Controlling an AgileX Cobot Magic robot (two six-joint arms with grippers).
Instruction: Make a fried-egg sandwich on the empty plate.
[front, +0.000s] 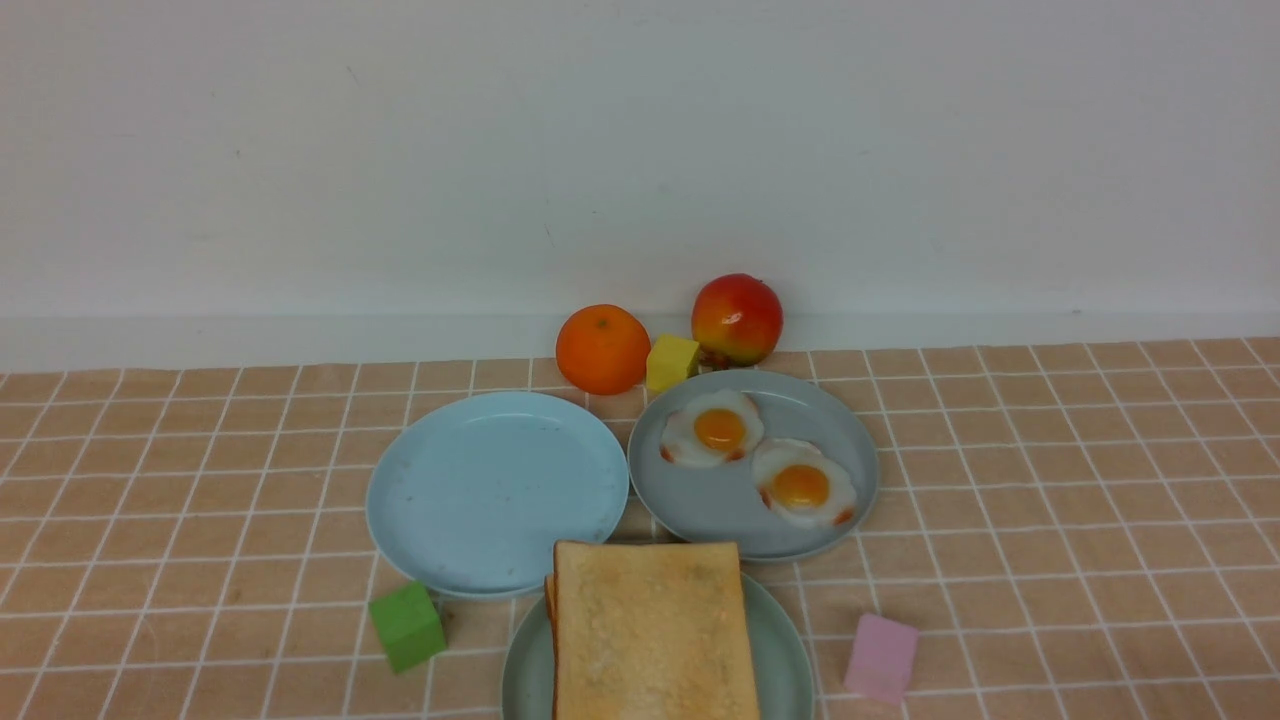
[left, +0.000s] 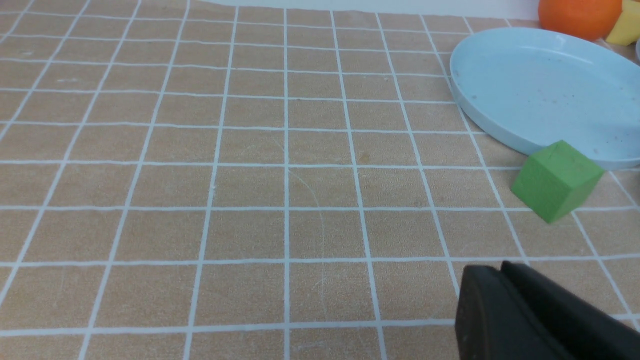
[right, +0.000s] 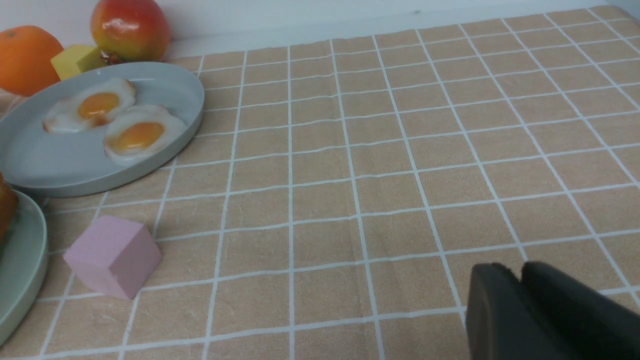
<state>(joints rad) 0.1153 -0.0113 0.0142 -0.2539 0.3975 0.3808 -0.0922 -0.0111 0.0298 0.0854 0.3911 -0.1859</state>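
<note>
Starting far left: left hand (left: 500, 270) hovers over bare orange-checked table (front: 200, 450), black fingers w/ only a thin slit between, holding nothing. Next, small green foam cube (front: 407, 626), just beside near edge of round light sky-blue plate (front: 497, 492). Near centre, square golden-brown toast slices, stacked, sit on round pale mint-green plate (front: 785, 660); no egg visible between them. Far centre: orange fruit (front: 603, 348), yellow block (front: 671, 362), red-yellow apple (front: 737, 318). Right of blue plate, grey-blue plate (front: 720, 510) w/ two glossy fried eggs (front: 712, 428). Pink cube (front: 881, 657) just right of mint plate. Right hand (right: 520, 275) over bare table, fingers nearly together, narrow gap, empty.
</note>
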